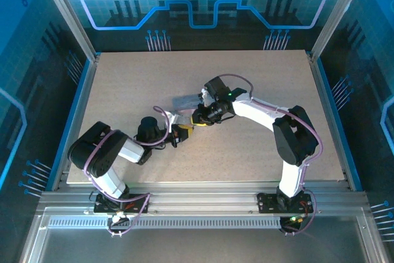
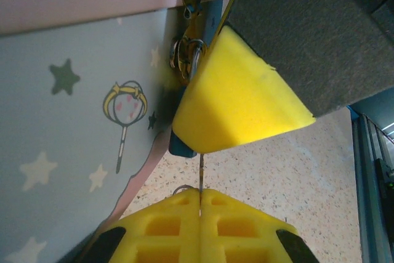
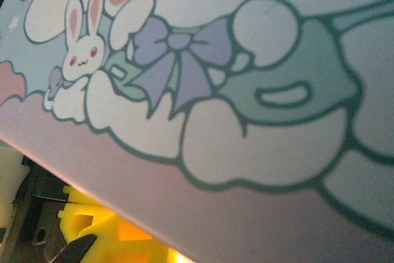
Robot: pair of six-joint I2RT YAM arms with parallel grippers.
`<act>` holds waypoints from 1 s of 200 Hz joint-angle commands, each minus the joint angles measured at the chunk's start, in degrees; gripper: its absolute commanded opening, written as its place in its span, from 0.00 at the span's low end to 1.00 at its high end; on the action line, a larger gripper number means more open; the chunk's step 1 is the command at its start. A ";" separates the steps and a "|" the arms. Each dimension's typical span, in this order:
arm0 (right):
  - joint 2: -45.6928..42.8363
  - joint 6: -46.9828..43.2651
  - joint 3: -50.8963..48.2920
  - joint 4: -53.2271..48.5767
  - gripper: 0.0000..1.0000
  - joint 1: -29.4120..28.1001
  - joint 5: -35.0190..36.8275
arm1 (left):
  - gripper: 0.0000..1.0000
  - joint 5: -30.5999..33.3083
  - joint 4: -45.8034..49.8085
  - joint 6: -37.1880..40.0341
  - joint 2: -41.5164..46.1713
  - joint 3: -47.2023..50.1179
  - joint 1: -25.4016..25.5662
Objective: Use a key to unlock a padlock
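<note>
Left gripper (image 1: 183, 132) and right gripper (image 1: 202, 117) meet near the middle of the pale speckled table (image 1: 123, 84) in the top view. Both sit at the near end of a rectangular silver-grey tin box (image 1: 186, 101). The padlock and key are too small to make out from up there.

From the left wrist, the left gripper (image 2: 201, 196) has its yellow tips pressed together on the thin dark metal key (image 2: 201, 173), which stands straight up out of them. The key's upper end goes behind the right gripper's big yellow finger (image 2: 240, 103). Under that finger a small bluish block, the padlock (image 2: 179, 145), peeps out against the tin box (image 2: 74, 121), mostly hidden. Silver rings (image 2: 183, 60) sit just above it. This side of the tin carries stars and a wand.

From the right wrist, the tin box (image 3: 246, 90) shows a cartoon bunny and a bow, with a yellow moulded fingertip (image 3: 92, 223) at the lower left. How wide the right jaws stand I cannot tell.
</note>
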State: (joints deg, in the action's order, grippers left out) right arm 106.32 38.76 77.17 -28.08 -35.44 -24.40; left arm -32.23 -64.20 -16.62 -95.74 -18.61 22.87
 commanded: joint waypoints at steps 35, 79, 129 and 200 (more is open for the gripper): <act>-3.58 -1.06 0.18 -0.41 0.05 0.55 -0.82 | 0.00 -2.22 0.96 -1.31 -0.58 -0.88 -0.73; -4.57 -1.27 -0.09 -0.23 0.05 0.64 -0.98 | 0.00 -3.85 1.01 -2.00 -1.18 -1.43 -0.98; -4.73 -1.32 -0.46 -0.23 0.05 0.74 -1.08 | 0.00 -3.85 0.94 -2.15 -1.28 -1.78 -1.34; -4.60 -1.34 -0.88 -0.23 0.05 0.81 -0.73 | 0.00 -4.46 0.93 -2.32 -0.67 -1.62 -1.96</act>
State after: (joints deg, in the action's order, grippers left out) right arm 103.96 38.76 76.69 -28.95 -35.18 -24.25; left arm -34.68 -63.18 -18.13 -96.40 -19.35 21.30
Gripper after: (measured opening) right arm 0.190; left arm 0.044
